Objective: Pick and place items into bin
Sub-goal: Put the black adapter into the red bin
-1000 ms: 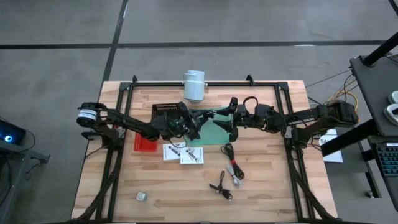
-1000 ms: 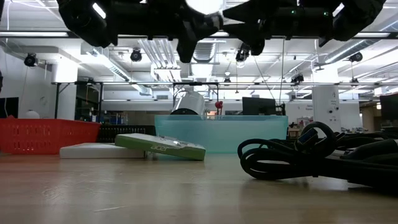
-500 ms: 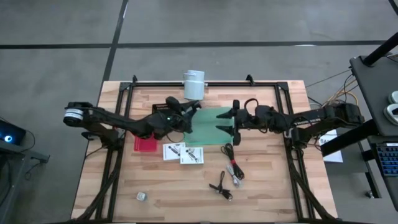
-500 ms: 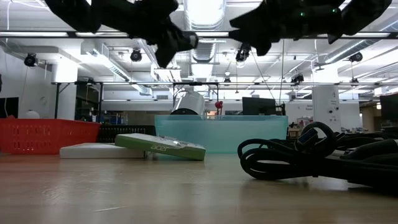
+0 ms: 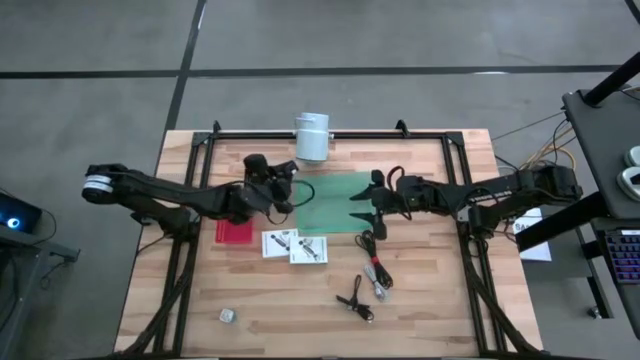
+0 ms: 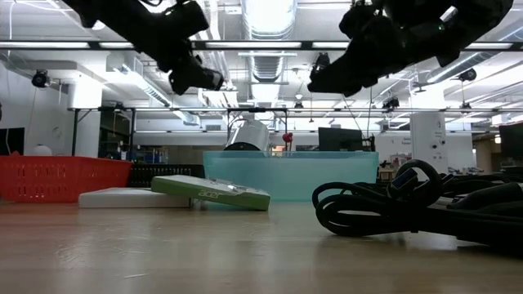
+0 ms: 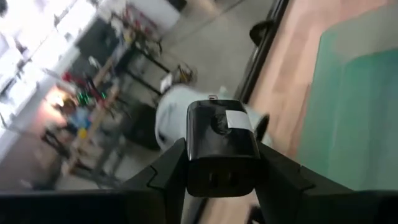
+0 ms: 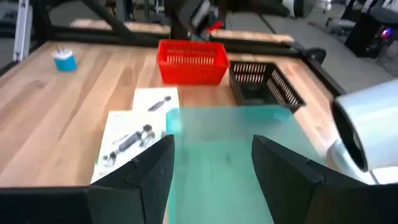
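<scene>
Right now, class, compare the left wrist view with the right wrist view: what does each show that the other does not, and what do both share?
Only the left wrist view shows the left gripper shut on a black charger block.

Only the right wrist view shows the red basket, the black basket, two white printed cards, a small blue item, and the right gripper open and empty.

Both show the green bin, the white cylinder and the wooden table.
</scene>
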Motion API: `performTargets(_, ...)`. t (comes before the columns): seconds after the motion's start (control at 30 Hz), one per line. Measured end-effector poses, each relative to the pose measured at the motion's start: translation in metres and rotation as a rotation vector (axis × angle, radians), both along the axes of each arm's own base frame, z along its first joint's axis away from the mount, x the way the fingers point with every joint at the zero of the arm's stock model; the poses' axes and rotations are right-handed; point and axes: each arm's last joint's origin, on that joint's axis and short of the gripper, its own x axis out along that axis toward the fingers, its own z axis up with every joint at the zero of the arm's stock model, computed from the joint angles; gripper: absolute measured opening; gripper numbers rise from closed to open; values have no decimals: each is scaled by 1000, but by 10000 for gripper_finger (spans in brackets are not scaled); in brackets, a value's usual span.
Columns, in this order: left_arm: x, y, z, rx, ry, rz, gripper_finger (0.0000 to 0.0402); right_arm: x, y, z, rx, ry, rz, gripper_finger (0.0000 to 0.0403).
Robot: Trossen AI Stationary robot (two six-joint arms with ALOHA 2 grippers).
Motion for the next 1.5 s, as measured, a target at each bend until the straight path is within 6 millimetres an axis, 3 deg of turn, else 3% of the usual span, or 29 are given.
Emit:
performTargets(0.37,-28,-1,-9,-373,-58,162,135,-3,0,-6,-47,21,19,201)
performTargets(0.67,-43,-11,-12,-650,73,265,135,-3,0,-7,-90,36,35,201)
performTargets(0.87,-66,-12,-17,-822,143,505,135,-4,0,-8,-94,39,37,201)
performTargets(1.07,-78,-15,-21,-1002,79,718,135,-4,0,-8,-97,40,38,201)
performTargets(1.5,-78,-17,-24,-1085,101,744,135,-4,0,-8,-97,40,39,201)
